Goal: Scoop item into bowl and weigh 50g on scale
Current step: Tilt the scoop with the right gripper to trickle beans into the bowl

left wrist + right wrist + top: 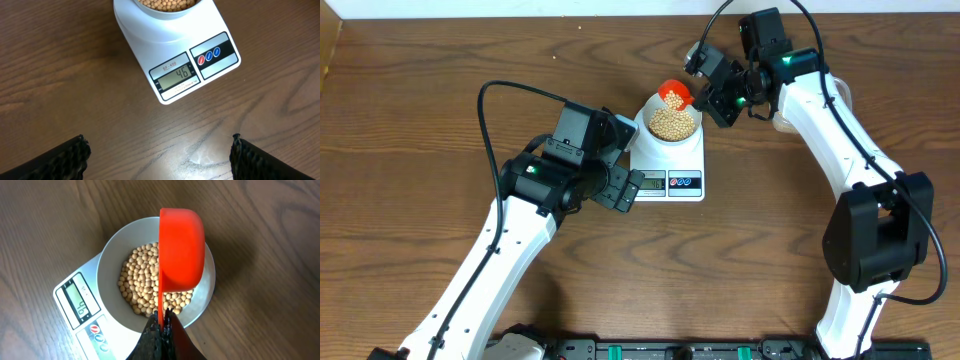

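The white bowl [675, 122] stands on the white scale [670, 160] and holds a heap of tan beans [142, 282]. The scale's display [178, 76] reads 46. My right gripper [162, 322] is shut on the thin handle of an orange-red scoop [181, 250], which is turned on its side over the bowl's right half. In the overhead view the scoop [675, 94] sits at the bowl's far rim. My left gripper [160, 155] hangs open over bare table just in front of the scale, nothing between its fingers [60, 162].
Brown wooden table [420, 110] all round the scale. The right arm [840, 130] reaches in from the right, the left arm [520, 220] from the lower left. A black rail [670, 350] runs along the front edge.
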Controlling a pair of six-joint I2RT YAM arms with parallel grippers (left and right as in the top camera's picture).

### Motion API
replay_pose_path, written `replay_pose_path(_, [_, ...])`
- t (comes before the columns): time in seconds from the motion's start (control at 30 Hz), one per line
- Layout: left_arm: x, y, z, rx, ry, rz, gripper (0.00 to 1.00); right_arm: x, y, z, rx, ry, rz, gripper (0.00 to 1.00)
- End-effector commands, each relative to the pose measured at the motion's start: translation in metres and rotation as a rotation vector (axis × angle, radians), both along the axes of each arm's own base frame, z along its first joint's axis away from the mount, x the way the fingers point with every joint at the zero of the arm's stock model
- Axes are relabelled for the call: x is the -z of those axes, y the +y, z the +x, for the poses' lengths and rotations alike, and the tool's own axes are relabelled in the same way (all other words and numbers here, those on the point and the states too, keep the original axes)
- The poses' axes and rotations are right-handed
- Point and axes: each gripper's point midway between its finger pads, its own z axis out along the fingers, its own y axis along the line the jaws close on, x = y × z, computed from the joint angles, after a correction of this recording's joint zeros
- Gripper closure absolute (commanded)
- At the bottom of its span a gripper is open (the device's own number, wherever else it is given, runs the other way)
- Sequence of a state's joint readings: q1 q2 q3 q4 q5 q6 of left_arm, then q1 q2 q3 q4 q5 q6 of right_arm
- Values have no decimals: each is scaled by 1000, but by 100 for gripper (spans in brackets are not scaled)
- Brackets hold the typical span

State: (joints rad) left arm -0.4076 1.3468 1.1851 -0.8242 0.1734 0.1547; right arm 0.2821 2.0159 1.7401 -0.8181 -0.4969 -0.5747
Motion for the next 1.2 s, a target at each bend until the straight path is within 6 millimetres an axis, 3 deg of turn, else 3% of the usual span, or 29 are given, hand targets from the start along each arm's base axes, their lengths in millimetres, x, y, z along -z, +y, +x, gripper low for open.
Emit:
replay_pose_path(0.0, [3,3,1,-6,6,13,8,-16,6,1,-54,-68,-1,99])
replay_pose_path(0.47, [3,3,1,-6,6,12,8,-18,17,-5,-42,-27,38,99])
replay_pose_path(0.67, [3,3,1,-6,6,13,8,-25,16,-7,-4,41,128,99])
replay_pose_path(1.17, [3,3,0,-6,6,13,8,-23,7,-6,33,70,128,99])
